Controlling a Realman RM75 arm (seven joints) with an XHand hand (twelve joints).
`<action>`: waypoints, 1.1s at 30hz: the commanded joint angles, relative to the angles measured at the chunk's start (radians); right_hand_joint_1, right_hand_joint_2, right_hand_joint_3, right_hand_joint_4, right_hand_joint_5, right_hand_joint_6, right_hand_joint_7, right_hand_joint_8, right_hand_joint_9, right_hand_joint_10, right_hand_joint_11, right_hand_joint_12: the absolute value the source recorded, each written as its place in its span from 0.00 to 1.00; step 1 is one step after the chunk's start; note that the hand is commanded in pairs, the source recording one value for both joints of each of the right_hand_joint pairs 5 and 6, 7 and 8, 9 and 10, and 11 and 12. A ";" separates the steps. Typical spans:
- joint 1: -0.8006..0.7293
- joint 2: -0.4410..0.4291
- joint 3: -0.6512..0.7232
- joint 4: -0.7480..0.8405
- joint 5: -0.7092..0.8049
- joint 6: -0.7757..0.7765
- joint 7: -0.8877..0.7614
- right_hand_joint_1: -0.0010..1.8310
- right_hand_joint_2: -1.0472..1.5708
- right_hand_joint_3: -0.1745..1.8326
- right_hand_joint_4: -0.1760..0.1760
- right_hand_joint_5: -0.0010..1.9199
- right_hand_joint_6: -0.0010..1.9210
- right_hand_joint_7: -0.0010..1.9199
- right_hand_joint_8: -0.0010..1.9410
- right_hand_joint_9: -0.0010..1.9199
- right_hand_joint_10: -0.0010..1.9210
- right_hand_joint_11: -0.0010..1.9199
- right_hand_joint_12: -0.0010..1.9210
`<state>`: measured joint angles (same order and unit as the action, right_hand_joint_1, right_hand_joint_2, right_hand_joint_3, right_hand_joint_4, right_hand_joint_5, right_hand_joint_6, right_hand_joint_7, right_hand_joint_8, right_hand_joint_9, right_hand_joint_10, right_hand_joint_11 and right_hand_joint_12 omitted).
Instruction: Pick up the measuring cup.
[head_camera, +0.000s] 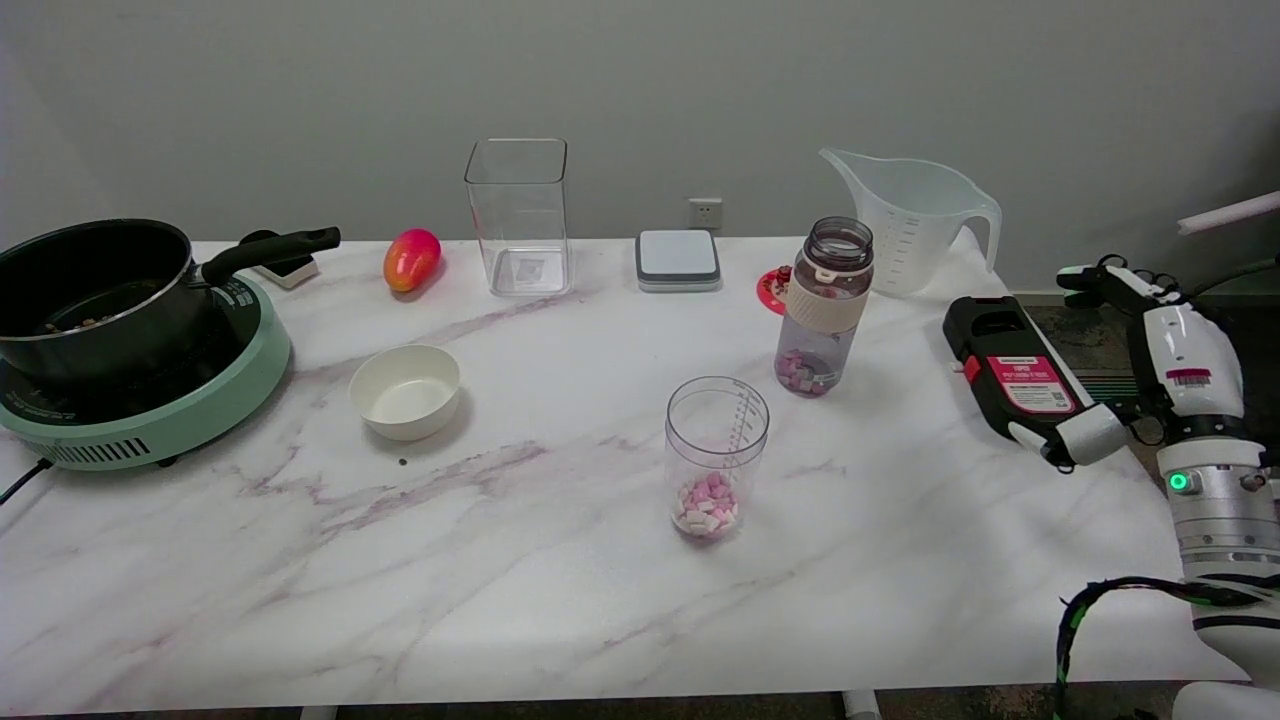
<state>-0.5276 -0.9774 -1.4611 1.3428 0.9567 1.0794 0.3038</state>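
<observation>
The measuring cup (717, 455) is a clear, upright cylinder with a printed scale. It stands near the middle of the table and holds pink and white pieces at its bottom. My right hand (1015, 378), white with black parts, hovers over the table's right edge, well to the right of the cup and a little farther back. It holds nothing and touches none of the objects. A large translucent jug (905, 222) with a handle and a scale stands at the back right.
A tinted bottle (825, 305) with pink pieces stands just behind the cup, on its right. A white bowl (405, 390) sits left of centre. Far left is a black pot (95, 290) on a green cooker (170, 420). Along the back are a mango (411, 259), a clear square container (518, 215) and a grey-and-white box (678, 259).
</observation>
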 joint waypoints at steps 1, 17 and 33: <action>-0.088 -0.026 0.030 0.030 -0.049 0.025 -0.110 0.76 0.26 0.69 0.50 0.29 0.29 0.36 0.36 0.26 0.26 0.21 0.21; -0.077 -0.022 -0.153 -0.021 0.058 0.224 0.054 0.75 0.32 0.65 0.50 0.31 0.31 0.45 0.45 0.28 0.28 0.28 0.28; 0.029 0.004 -0.436 0.258 0.321 0.140 0.444 0.71 0.24 0.77 0.50 0.29 0.29 0.33 0.32 0.32 0.31 0.36 0.36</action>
<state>-0.5781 -0.9967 -1.6472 1.4177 1.0805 1.2674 0.4316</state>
